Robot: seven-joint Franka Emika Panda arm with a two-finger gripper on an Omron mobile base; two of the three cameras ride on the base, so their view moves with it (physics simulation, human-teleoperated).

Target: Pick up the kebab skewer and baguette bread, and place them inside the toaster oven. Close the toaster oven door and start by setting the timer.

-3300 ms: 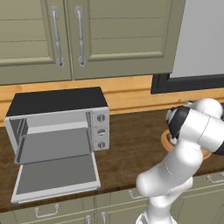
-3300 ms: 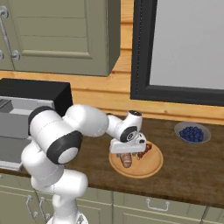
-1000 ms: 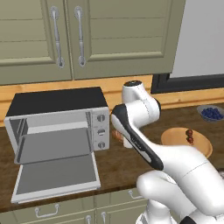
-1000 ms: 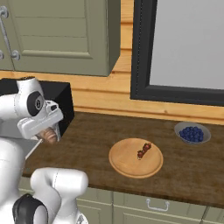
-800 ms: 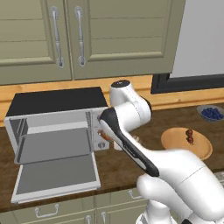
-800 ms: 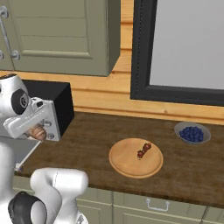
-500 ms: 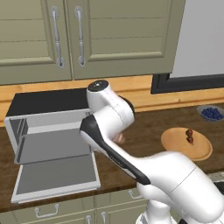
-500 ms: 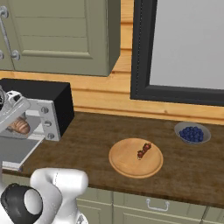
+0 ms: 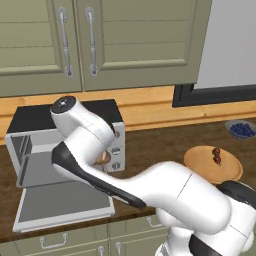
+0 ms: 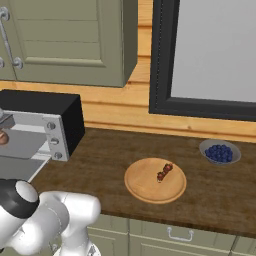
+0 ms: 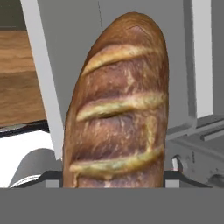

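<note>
The baguette bread, golden-brown with pale slashes, stands upright in the hand view, and my gripper is shut on its lower end. A bit of the baguette peeks out from behind my arm, just in front of the toaster oven. The toaster oven door lies folded down and open. The baguette's end also shows at the left edge beside the oven. The kebab skewer lies on a round wooden plate to the right.
A bowl of blueberries stands on the counter beyond the plate. The oven's knob panel faces the plate side. Wall cabinets hang above, and a dark-framed window sits at the right.
My arm has swung left from near the plate to the open oven front, carrying the baguette. The skewer and plate have not moved.
</note>
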